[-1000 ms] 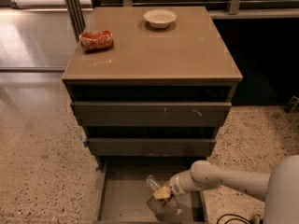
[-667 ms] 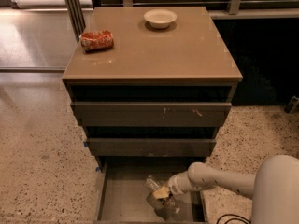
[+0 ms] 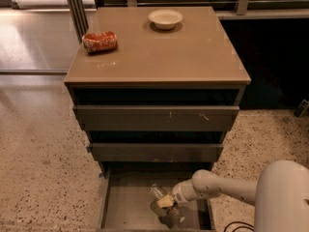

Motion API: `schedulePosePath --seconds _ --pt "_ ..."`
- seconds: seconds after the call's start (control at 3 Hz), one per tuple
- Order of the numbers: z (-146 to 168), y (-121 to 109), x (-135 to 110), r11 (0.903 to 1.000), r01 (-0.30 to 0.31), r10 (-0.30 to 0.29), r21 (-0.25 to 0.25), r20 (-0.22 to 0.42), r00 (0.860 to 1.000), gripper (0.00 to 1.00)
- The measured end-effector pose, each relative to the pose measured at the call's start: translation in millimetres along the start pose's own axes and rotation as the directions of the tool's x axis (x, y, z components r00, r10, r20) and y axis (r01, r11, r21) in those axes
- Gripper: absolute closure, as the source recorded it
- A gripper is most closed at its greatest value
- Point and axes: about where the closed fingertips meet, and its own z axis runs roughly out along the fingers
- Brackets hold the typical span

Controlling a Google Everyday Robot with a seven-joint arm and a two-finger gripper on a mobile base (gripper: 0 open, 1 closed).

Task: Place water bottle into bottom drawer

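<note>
The bottom drawer (image 3: 126,204) is pulled open at the foot of the grey-brown cabinet, its flat grey floor showing. The water bottle (image 3: 158,193), small and clear, is held tilted by my gripper inside the drawer near its right half, one end pointing up-left. My gripper (image 3: 166,208) reaches in from the right on a white arm and sits low in the drawer right at the bottle's body. A yellowish pad shows beside the bottle.
A crushed red-orange can (image 3: 100,41) lies at the cabinet top's left edge and a white bowl (image 3: 165,18) stands at its back. The two upper drawers (image 3: 154,117) are partly out above the bottom one. Speckled floor surrounds the cabinet.
The arm has drawn slightly closer to the camera side; the gripper and bottle stay in nearly the same spot in the drawer.
</note>
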Motion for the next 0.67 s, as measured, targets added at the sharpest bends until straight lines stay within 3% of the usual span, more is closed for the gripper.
schedulePosePath --seconds 0.33,0.67 --pt "23.3 -21.1 12.5 0.9998 -0.018 0.018 0.007 0.0 1.0 1.0" --pt "51.3 -50.0 24.4 0.9962 -0.051 0.049 0.071 0.018 0.999 1.0"
